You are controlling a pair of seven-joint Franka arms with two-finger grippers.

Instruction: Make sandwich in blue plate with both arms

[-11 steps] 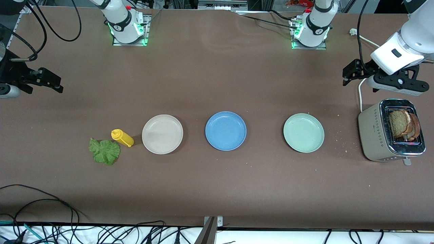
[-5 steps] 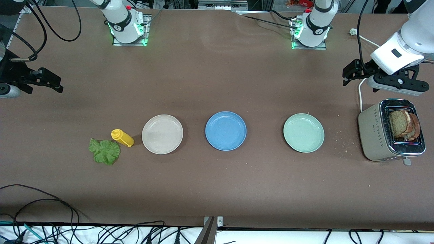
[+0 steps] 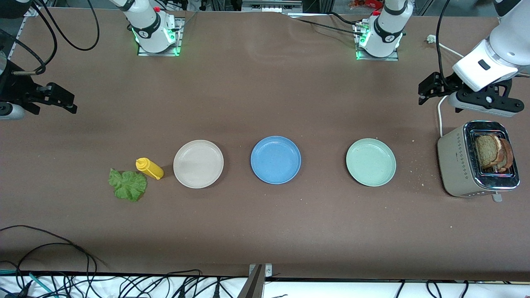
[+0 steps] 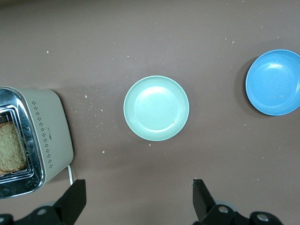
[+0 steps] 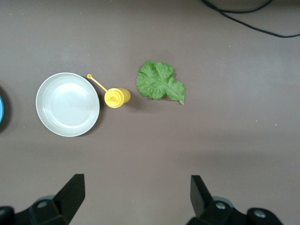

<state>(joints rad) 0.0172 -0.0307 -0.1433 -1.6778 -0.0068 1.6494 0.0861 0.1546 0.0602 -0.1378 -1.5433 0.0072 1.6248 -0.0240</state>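
— Starting at the frame's left edge, why is the right gripper [image 3: 62,99] parked there?
— It waits with jaws spread and empty, over bare table above the lettuce [image 3: 127,185]; the leaf lies flat at lower left, free to pinch.
— Anything crowding it?
— A yellow bottle [image 3: 149,168] stands just beside it, then the beige plate [image 3: 198,164].
— And the blue plate [image 3: 275,159]?
— Centre of the frame, bare, nothing blocking it. A green plate [image 3: 371,162] sits further right.
— The bread?
— Toast [image 3: 492,151] stands in the toaster [image 3: 458,165] at far right. The left gripper [image 3: 439,89], spread and empty, hovers just above it in the picture.
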